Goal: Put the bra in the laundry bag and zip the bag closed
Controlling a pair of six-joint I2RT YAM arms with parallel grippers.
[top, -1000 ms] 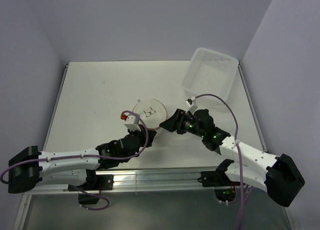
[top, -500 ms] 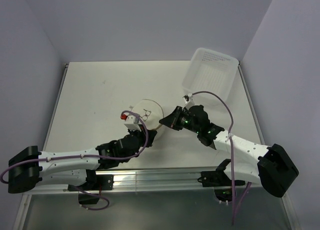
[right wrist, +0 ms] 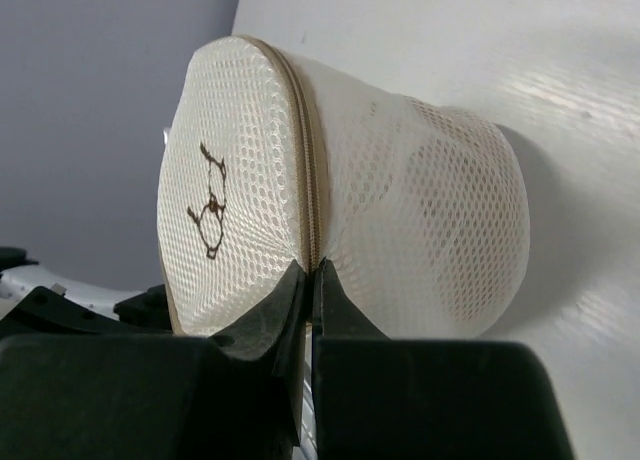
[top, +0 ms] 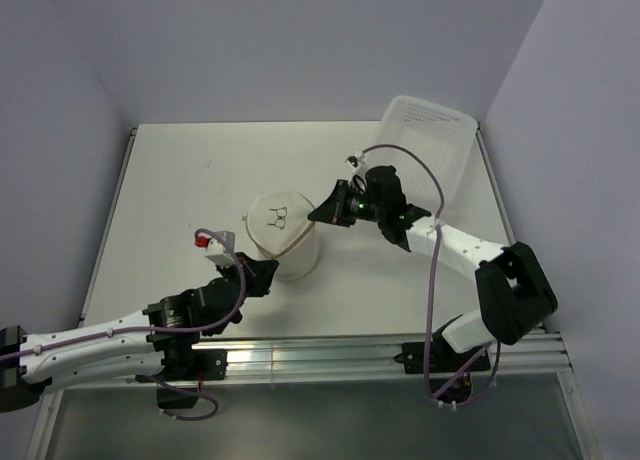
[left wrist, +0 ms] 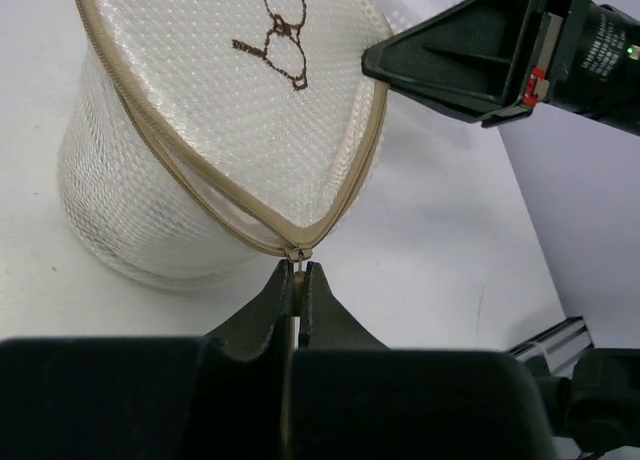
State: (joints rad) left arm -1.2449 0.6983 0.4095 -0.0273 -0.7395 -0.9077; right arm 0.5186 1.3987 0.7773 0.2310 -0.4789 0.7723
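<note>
the laundry bag (top: 283, 237) now stands taller, left gripper (left wrist: 298, 273) and right gripper (right wrist: 312, 273) each pinching its rim.

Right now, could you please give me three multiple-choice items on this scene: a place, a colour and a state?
1. Where on the table does the white tray sit? A near left corner; B far right corner; C centre.
2. What colour is the rim of the laundry bag? A blue; B brownish; C red.
3. How are the left gripper and right gripper? A both open; B only left shut; C both shut on the rim.
Answers: B, the top view shows it there; B, the wrist views show a tan hoop; C, each wrist view shows it pinched.
</note>
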